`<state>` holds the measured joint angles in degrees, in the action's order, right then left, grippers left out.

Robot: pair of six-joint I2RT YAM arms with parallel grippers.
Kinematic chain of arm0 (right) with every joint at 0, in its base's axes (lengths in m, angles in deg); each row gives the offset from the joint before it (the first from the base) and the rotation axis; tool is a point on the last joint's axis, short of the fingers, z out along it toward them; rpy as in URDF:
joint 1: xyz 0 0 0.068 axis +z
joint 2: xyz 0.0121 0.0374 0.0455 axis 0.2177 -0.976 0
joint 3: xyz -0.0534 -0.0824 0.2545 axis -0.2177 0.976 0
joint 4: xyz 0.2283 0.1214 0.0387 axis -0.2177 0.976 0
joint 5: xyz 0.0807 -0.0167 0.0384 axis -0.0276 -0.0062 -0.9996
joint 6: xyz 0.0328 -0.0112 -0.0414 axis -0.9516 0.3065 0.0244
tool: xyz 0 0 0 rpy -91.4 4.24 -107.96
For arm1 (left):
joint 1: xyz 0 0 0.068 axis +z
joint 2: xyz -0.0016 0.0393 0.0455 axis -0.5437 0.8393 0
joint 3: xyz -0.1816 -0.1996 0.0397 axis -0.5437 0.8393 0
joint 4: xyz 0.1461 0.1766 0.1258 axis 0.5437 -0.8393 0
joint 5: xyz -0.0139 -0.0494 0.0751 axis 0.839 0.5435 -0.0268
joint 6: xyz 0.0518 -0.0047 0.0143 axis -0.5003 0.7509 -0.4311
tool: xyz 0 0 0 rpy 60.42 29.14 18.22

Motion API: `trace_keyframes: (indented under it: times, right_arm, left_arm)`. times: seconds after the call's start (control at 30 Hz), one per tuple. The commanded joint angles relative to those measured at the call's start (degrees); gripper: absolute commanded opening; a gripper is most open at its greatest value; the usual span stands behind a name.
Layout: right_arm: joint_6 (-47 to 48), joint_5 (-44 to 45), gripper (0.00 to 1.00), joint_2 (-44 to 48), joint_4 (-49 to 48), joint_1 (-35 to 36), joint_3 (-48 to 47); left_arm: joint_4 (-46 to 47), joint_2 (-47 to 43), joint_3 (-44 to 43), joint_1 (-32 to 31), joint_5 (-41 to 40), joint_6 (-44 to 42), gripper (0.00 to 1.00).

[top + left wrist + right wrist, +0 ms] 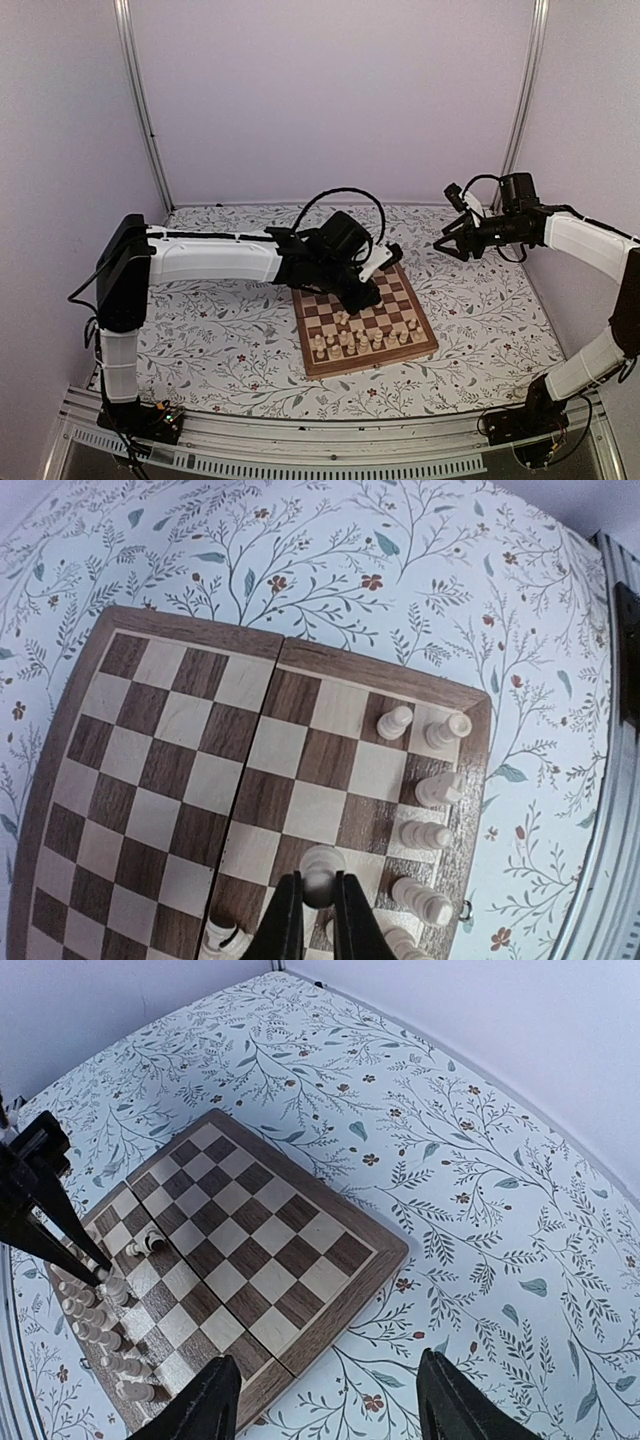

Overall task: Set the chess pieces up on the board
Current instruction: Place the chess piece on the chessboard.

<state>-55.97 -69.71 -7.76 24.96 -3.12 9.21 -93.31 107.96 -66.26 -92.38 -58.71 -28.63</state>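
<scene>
left gripper (pixel 320 912) clamped on a pale chess piece (pixel 322 865) at bottom centre of its wrist view, over the board (pixel 185 720), with the row of pieces (pixel 430 810) just to the right. right gripper (pixel 325 1405), fingers apart, hangs well away.

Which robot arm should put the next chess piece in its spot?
Left. The left hand is over the board, closed around a chess piece. The right hand hangs open, off to the side of the board.

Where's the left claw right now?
In the left wrist view, the left claw sits over the board, pinching a piece beside the row along its right edge.
</scene>
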Motion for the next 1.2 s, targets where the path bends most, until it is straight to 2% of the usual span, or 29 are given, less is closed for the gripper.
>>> trace_keyframes:
  times: [0.0, 0.27, 0.67, 1.17]
  right_arm:
    - [0.10, 0.27, 0.64, -1.21, -0.98, 0.17, 0.09]
    - [0.62, 0.01, 0.64, -1.54, -0.67, 0.17, 0.09]
    - [0.91, -0.44, 0.64, -2.26, -0.29, 0.21, -0.07]
    - [1.26, -0.68, 0.64, -2.53, 0.17, 0.15, -0.16]
  left_arm:
    - [-6.91, 2.79, -4.51, -2.06, -4.83, -6.15, 0.06]
    - [-12.54, 6.83, -8.82, -3.49, -4.15, -8.16, 0.06]
    - [-14.69, 8.71, -10.05, -3.59, 1.38, -8.70, 0.05]
    - [-15.44, 10.88, -11.29, -3.58, 2.99, -8.73, 0.06]
